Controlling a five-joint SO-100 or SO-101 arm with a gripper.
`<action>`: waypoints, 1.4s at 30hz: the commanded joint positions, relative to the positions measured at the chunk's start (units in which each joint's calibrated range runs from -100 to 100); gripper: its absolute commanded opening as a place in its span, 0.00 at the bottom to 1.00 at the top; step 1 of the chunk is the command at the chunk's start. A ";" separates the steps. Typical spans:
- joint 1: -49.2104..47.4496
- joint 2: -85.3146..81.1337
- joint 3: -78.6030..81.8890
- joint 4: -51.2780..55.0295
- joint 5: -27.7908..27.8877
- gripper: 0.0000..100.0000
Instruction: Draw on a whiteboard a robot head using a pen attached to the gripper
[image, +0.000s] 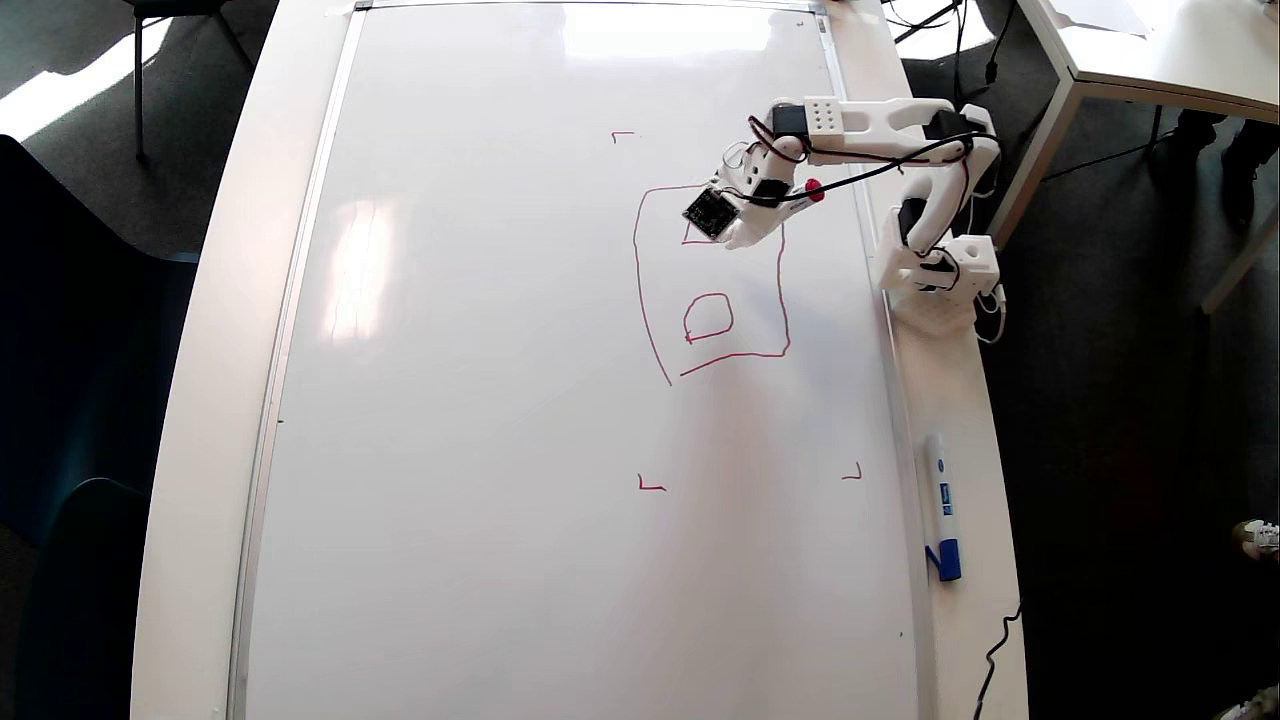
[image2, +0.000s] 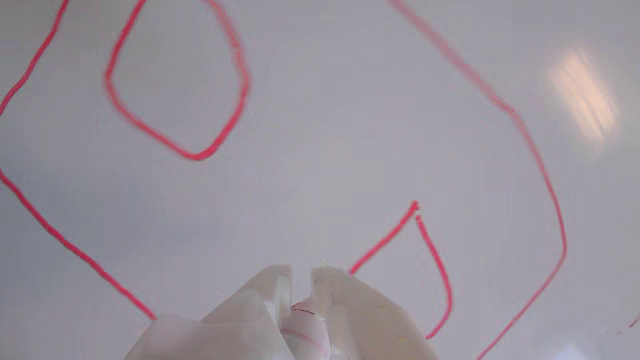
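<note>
In the overhead view we find no writing we can read: the marker (image: 942, 505) lying on the table (image: 215, 350) right of the board carries a blue label, but its print is too small to make out, and the arm's parts show no brand. The whiteboard (image: 480, 400) fills most of that view, glossy white in a thin silver frame, with small red corner marks (image: 651, 486) set around the drawing area. The robot head (image: 780, 300) sits in the board's upper right part: a thin red outline, rounded and a little skewed, with one closed rounded shape (image: 709, 318) inside it low down and a scrap of a second shape showing just left of the gripper (image: 730, 238). The gripper hangs over the outline's upper part, a dark square module on its side, black cables running back along the white arm to the base (image: 945, 275) at the board's right edge. The pen (image: 813, 190) shows only as a red end poking out behind the claw. In the wrist view we see the gripper (image2: 300, 272) coming up from the bottom edge, its two white fingers (image2: 350, 300) nearly together and clamped on the pen (image2: 305, 322), whose white body with red markings sits between them; its tip is hidden. The whiteboard (image2: 320, 165) fills the rest, and the robot head (image2: 530, 145) curves around a closed loop (image2: 240, 75) at upper left and an open, unfinished shape (image2: 435, 255) just right of the fingers.
</note>
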 joint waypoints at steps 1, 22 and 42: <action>-0.26 -3.50 2.83 0.06 -0.16 0.01; -3.21 -1.91 6.73 -5.15 -0.27 0.01; -4.90 3.55 3.92 -7.32 -1.45 0.01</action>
